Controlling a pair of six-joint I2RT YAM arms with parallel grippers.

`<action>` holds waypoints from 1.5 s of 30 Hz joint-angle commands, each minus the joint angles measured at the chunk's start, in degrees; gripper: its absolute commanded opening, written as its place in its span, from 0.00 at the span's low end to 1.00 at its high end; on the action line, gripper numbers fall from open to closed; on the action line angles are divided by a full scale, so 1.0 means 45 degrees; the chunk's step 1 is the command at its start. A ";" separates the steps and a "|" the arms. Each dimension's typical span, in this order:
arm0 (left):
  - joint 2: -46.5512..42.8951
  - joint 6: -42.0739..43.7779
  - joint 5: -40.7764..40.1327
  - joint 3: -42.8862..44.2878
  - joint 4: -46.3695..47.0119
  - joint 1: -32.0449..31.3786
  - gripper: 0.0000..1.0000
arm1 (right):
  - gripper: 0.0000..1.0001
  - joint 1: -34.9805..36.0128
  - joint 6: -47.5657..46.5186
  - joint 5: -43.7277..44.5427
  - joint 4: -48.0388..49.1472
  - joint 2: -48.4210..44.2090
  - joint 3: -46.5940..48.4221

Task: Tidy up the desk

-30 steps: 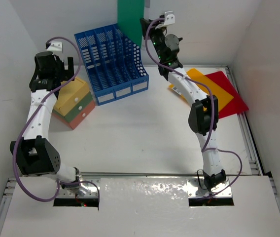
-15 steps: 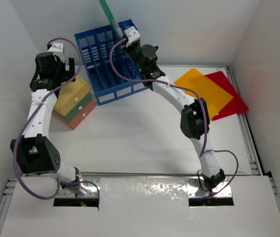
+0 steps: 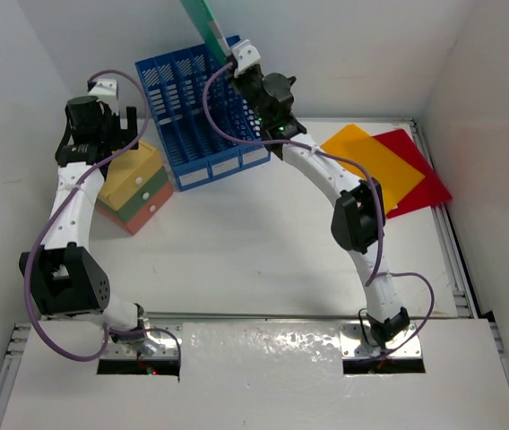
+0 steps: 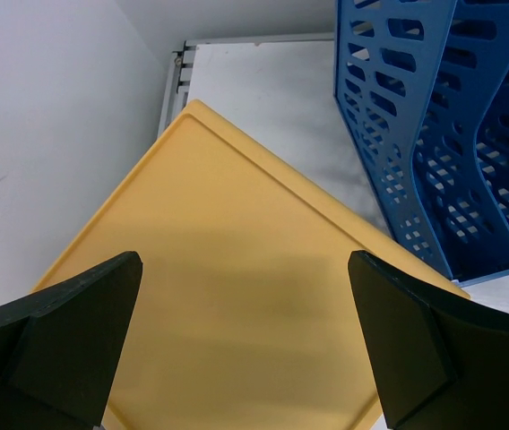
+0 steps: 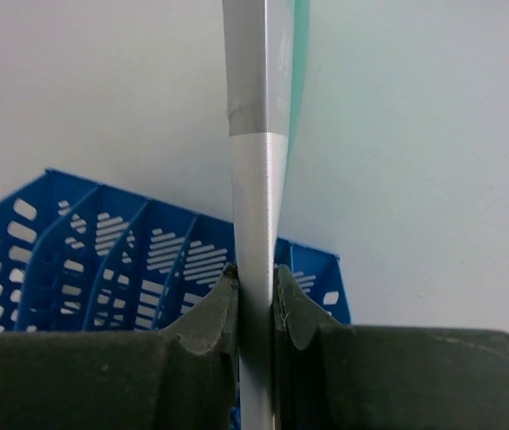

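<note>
The desk (image 3: 254, 242) is a white tabletop with metal rails. My right gripper (image 3: 235, 61) is shut on a green folder (image 3: 202, 22) and holds it upright and tilted above the right slots of the blue file rack (image 3: 202, 112). In the right wrist view the folder (image 5: 256, 134) runs edge-on between my shut gripper (image 5: 254, 279), with the rack (image 5: 102, 260) below. My left gripper (image 3: 120, 124) is open and empty above the yellow-topped drawer box (image 3: 133, 184). In the left wrist view the gripper (image 4: 244, 264) hovers over the box top (image 4: 237, 340).
An orange folder (image 3: 371, 161) lies on a red folder (image 3: 420, 179) at the back right of the desk. The drawer box stands just left of the rack (image 4: 434, 134). White walls enclose the desk on three sides.
My right arm has swung left from the back middle to over the rack, carrying the green folder, which has turned from broadside to edge-on. The left arm has barely moved.
</note>
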 commanded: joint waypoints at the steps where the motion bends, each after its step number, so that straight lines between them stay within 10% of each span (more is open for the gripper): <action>1: -0.0230 -0.0050 0.0221 -0.0010 0.0636 0.0188 0.99 | 0.00 -0.0115 0.0810 -0.0515 0.1637 -0.1580 0.0672; 22: -0.0386 -0.0011 0.0260 -0.0459 0.0714 0.0207 0.99 | 0.00 -0.1639 0.6865 0.0361 0.3630 -0.1150 0.1141; 45: -0.0543 0.0067 0.0182 -0.1123 0.0929 0.0208 0.99 | 0.00 -0.1776 0.8077 0.1026 0.3318 -0.0448 0.0594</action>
